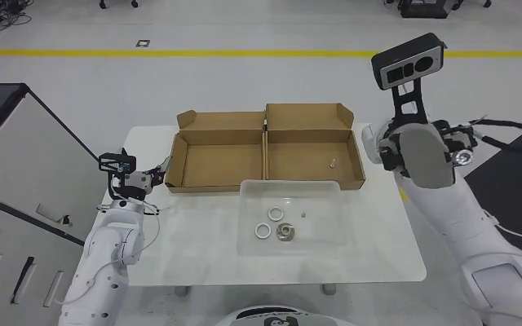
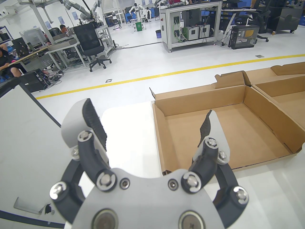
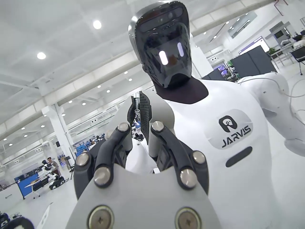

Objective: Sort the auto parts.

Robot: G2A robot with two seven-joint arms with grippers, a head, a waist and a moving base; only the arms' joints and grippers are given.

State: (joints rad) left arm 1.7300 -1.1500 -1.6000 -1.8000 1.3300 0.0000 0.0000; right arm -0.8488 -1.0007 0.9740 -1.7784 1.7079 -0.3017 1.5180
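A clear tray (image 1: 326, 189) at the table's middle holds two white rings (image 1: 277, 213) (image 1: 262, 231), a metal fitting (image 1: 285, 233) and a tiny dark part (image 1: 303, 215). Behind it stand two open cardboard boxes. The left box (image 1: 216, 159) (image 2: 214, 129) has a bare floor. The right box (image 1: 310, 151) holds one small metal part (image 1: 333, 160). My left gripper (image 2: 149, 107) (image 1: 159, 173) is open with nothing in it, just off the left box's outer corner. My right gripper (image 3: 137, 107) is raised beside the table's right edge, pointing up, shut on a small threaded metal part (image 3: 137, 109).
A grey slanted panel (image 1: 33, 155) stands close to the table's left side, beside the left arm. The white table (image 1: 204, 253) has bare surface in front of and to both sides of the tray. The box flaps are folded outward at the back.
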